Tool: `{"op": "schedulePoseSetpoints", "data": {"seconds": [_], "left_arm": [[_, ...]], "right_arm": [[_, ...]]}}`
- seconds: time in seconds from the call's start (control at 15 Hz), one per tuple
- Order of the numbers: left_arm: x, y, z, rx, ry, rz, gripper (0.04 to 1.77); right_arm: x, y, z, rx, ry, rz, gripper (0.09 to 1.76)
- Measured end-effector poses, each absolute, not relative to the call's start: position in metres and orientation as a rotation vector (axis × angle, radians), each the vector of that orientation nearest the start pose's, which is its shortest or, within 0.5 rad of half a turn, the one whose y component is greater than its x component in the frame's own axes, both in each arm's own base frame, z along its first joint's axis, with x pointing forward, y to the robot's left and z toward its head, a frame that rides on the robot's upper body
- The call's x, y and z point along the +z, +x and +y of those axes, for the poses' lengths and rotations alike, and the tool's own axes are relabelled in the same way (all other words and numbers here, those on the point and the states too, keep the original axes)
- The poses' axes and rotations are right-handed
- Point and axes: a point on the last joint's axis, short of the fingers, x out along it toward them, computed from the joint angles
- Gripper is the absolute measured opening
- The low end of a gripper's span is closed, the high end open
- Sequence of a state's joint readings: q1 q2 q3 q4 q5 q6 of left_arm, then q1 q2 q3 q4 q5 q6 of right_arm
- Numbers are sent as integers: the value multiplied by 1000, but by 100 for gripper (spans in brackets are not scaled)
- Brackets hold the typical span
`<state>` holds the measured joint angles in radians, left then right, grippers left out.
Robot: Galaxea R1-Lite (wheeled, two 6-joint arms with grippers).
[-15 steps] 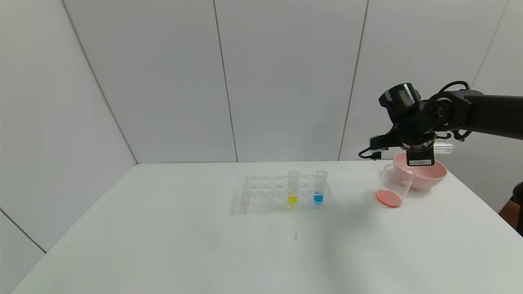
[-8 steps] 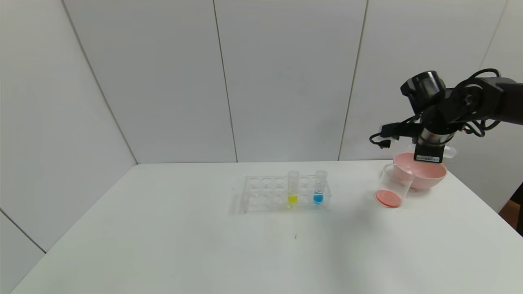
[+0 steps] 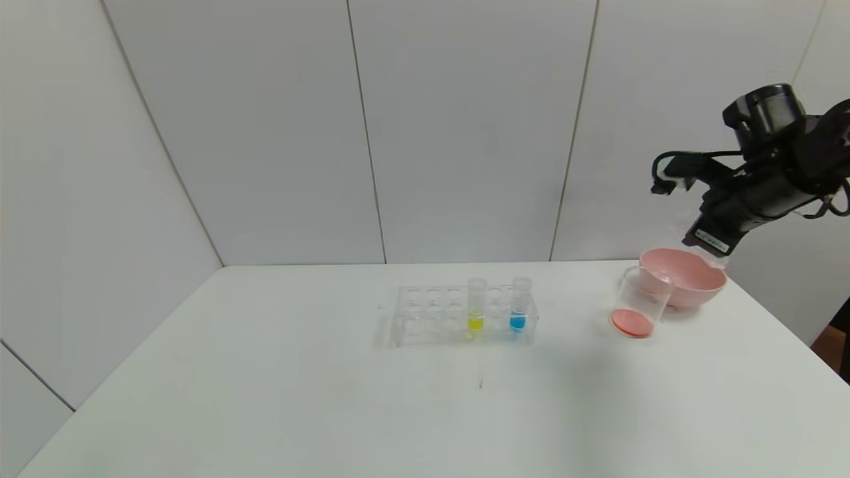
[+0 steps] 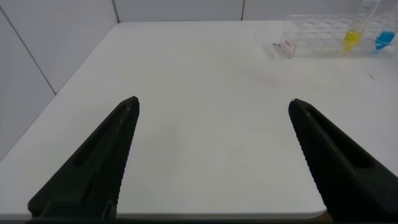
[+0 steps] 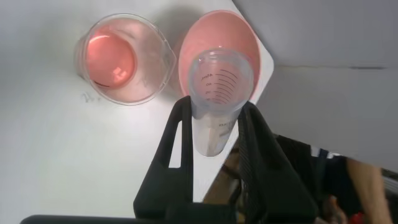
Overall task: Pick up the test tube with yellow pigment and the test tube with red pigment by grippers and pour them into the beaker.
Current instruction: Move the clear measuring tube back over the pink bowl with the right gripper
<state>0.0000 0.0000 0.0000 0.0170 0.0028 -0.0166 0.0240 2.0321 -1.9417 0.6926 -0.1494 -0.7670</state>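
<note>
My right gripper (image 5: 216, 106) is shut on the test tube with red pigment (image 5: 217, 87), a clear graduated tube in which no liquid shows. In the head view the right gripper (image 3: 709, 247) hangs just above the pink bowl (image 3: 690, 287). The beaker (image 3: 639, 302) stands next to the bowl with orange-red liquid in its bottom, and the right wrist view shows the beaker (image 5: 121, 59) from above. The test tube with yellow pigment (image 3: 476, 305) stands upright in the clear rack (image 3: 431, 312). My left gripper (image 4: 212, 103) is open over bare table, far from the rack (image 4: 311, 34).
A tube with blue liquid (image 3: 519, 305) stands in the rack beside the yellow one. The pink bowl (image 5: 211, 31) sits close to the table's far right corner. The table edge runs just right of the bowl.
My right arm has risen a little and turned, staying above the bowl, with the tube still held. The rack and beaker have not moved.
</note>
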Motion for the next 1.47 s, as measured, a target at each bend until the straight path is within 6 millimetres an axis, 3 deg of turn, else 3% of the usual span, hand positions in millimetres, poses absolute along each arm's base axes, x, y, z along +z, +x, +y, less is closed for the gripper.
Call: {"op": "schedulePoseSetpoints", "data": {"seconds": [0.27, 0.6, 1.13, 1.47], "left_arm": [[74, -23, 0, 2, -17, 17, 172], [74, -23, 0, 2, -17, 17, 172], [74, -23, 0, 3, -17, 17, 172], [74, -23, 0, 3, -17, 17, 172]], "right_arm": [[273, 371, -12, 159, -447, 717, 49], [291, 392, -30, 19, -174, 406, 49], [246, 415, -61, -81, -26, 392, 49], [202, 424, -69, -82, -28, 282, 49]]}}
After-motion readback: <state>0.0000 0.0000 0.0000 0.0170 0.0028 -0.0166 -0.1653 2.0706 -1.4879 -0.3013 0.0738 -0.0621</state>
